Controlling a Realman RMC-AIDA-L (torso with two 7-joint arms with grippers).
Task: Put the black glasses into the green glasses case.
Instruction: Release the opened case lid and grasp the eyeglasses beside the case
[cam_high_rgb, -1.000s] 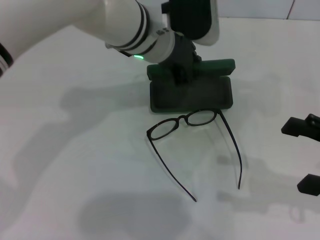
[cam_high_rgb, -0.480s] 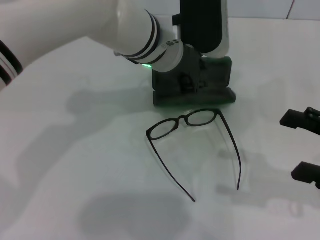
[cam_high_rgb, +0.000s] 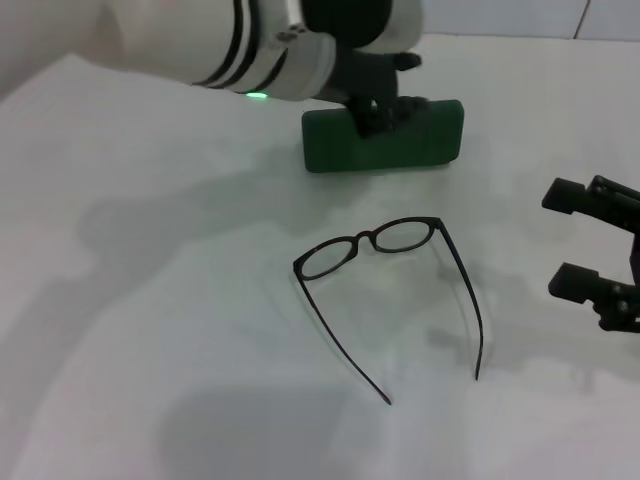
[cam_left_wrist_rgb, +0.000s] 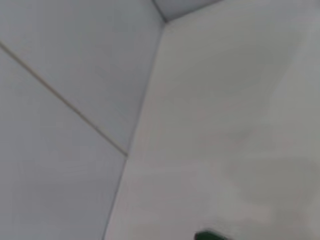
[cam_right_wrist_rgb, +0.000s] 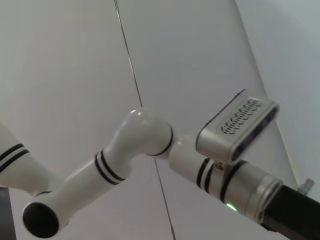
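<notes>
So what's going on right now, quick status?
Left gripper above the green glasses case. Right gripper open, off to the side. Black glasses on table, unfolded, nothing blocking.

The white left arm's black gripper (cam_high_rgb: 378, 108) is seen at upper centre; the black right gripper (cam_high_rgb: 600, 268) is held open at right edge.

A plain white table (cam_high_rgb: 150, 300) is seen carrying everything. The green glasses case (cam_high_rgb: 383, 147), shut, is found on the far part of the table, directly under the left gripper (cam_high_rgb: 375, 112), whose fingers are raised clear above it. The black glasses (cam_high_rgb: 385, 285) are laid on the table nearer than that gripper, apart from the case, lenses toward it and both temple arms spread open toward the near edge. They are placed left of the right gripper (cam_high_rgb: 598, 255), well apart from it.
</notes>
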